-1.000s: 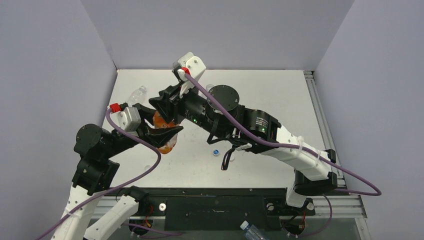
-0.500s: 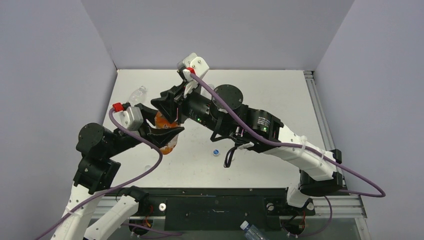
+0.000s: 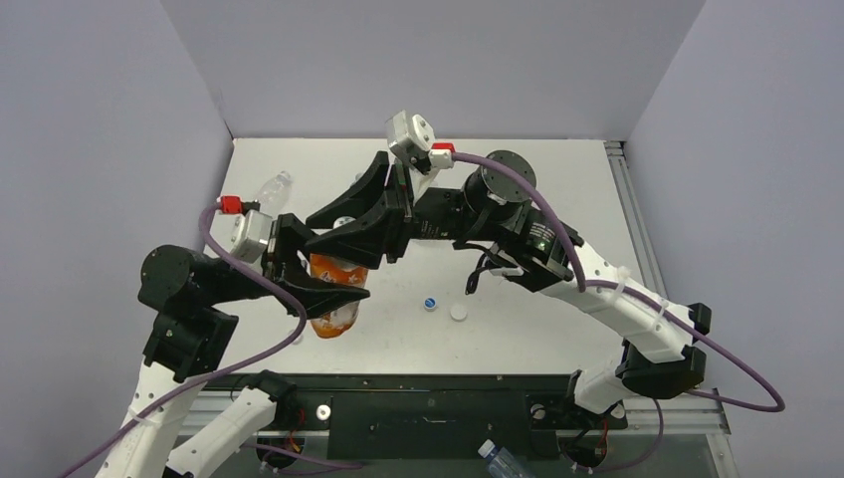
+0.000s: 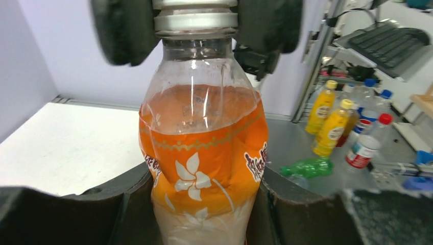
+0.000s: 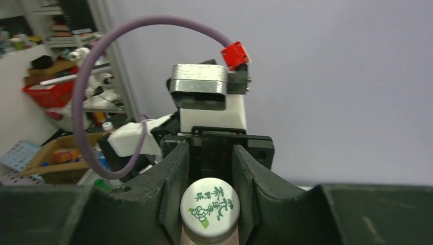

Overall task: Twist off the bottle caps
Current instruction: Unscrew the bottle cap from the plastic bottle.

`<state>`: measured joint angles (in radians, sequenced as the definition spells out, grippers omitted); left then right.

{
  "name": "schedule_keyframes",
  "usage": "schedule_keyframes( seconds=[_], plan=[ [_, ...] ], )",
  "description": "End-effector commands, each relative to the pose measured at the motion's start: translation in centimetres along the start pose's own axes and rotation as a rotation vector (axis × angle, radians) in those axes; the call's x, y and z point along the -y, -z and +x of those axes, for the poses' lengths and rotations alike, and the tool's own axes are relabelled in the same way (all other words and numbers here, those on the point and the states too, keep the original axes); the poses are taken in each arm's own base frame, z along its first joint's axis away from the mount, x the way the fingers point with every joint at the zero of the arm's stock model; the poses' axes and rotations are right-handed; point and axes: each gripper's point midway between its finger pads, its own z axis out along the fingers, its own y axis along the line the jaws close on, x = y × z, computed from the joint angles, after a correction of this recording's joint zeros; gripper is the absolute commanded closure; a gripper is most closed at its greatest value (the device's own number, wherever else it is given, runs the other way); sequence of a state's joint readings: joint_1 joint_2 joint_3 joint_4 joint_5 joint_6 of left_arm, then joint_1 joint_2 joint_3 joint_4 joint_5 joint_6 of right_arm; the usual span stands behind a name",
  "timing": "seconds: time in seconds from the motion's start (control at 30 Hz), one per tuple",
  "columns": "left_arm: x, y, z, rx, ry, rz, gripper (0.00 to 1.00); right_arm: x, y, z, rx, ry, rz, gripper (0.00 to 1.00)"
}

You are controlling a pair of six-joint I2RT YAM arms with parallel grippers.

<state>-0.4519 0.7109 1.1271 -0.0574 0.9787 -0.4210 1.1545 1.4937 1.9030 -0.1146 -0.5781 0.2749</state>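
Observation:
An orange-labelled bottle [image 3: 334,297] [image 4: 201,153] is held off the table, with my left gripper [image 3: 320,286] [image 4: 204,217] shut on its lower body. Its white bottle cap [image 5: 210,206] [image 4: 195,15], printed with green characters, is still on the neck. My right gripper [image 3: 348,231] [image 5: 210,191] is shut on that cap from above, with one finger [image 5: 173,186] pressed against each side. Two loose bottle caps lie on the table: a blue one [image 3: 430,303] and a white one [image 3: 458,313].
A clear bottle [image 3: 271,187] lies at the back left of the white table [image 3: 557,189]. Another bottle [image 3: 498,460] lies below the table's near edge. The grey walls [image 3: 90,149] close in on the left, back and right.
My right gripper has closed on the cap and its wrist has turned, swinging its camera to the right. The left arm has drawn the bottle slightly nearer. The loose white cap now shows.

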Motion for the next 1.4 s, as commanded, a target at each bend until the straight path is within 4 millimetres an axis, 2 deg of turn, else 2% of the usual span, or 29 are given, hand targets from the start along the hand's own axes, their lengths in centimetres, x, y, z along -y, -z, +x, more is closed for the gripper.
schedule_keyframes(
  seconds=[0.0,0.03,0.07,0.17,0.2,0.23,0.27,0.3,0.33,0.37,0.4,0.43,0.53,0.67,0.77,0.9,1.13,1.33,1.37],
  plan=[
    [3.5,0.4,-4.3,0.081,-0.023,0.077,1.0,-7.4,2.1,-6.0,0.14,0.063,-0.379,1.0],
    [3.8,0.5,-4.4,0.083,-0.025,0.083,1.0,-7.5,2.2,-5.5,0.133,0.049,-0.411,1.0],
    [4.1,0.6,-4.5,0.081,-0.023,0.09,1.0,-7.7,2.6,-6.7,0.173,0.036,-0.434,1.0],
    [4.6,0.8,-4.5,0.081,-0.027,0.1,1.0,-7.1,2.9,-7.6,0.21,0.014,-0.447,0.98],
    [4.4,0.8,-4.4,0.079,-0.03,0.097,1.0,-6.0,2.7,-8.0,0.223,0.003,-0.397,0.89],
    [4.4,0.8,-4.3,0.079,-0.032,0.094,1.0,-5.1,2.3,-7.7,0.192,-0.033,-0.345,0.61],
    [4.1,0.8,-4.1,0.078,-0.037,0.083,1.0,-3.5,1.8,-8.0,0.208,0.002,-0.258,0.37],
    [4.0,0.8,-4.0,0.077,-0.042,0.078,1.0,-2.4,1.7,-7.0,0.146,-0.027,-0.175,0.3],
    [3.5,0.8,-3.7,0.074,-0.052,0.065,1.0,-0.7,1.4,-6.8,0.147,0.026,-0.058,0.23],
    [3.2,0.7,-3.5,0.076,-0.052,0.048,1.0,-0.1,1.8,-6.0,0.101,0.023,0.008,0.22],
    [2.6,0.7,-3.2,0.074,-0.067,0.034,1.0,0.7,2.1,-6.5,0.114,0.066,0.1,0.22],
    [2.2,0.7,-3.1,0.079,-0.087,0.016,1.0,0.8,2.2,-5.6,0.082,0.08,0.131,0.21],
    [0.7,0.6,-2.7,0.087,-0.115,-0.038,1.0,2.1,3.2,-5.7,0.067,0.108,0.313,0.2],
    [-2.1,0.7,-1.1,0.058,-0.162,-0.137,1.0,2.4,3.4,-3.8,-0.031,0.13,0.44,0.2],
    [-3.9,0.9,-0.7,0.054,-0.19,-0.213,1.0,3.3,3.4,-3.3,-0.065,0.132,0.55,0.19],
    [-4.7,1.0,-0.3,0.046,-0.212,-0.244,1.0,5.1,3.1,-2.8,-0.082,0.114,0.659,0.19],
    [-4.9,1.2,0.1,0.037,-0.224,-0.252,1.0,5.8,1.7,-2.0,-0.076,0.072,0.671,0.33],
    [-5.1,1.2,0.3,0.034,-0.227,-0.261,1.0,5.5,1.0,-1.7,-0.056,0.049,0.634,0.58],
    [-5.1,1.3,0.4,0.034,-0.228,-0.262,1.0,5.5,1.0,-1.7,-0.054,0.048,0.632,0.65]
  ],
)
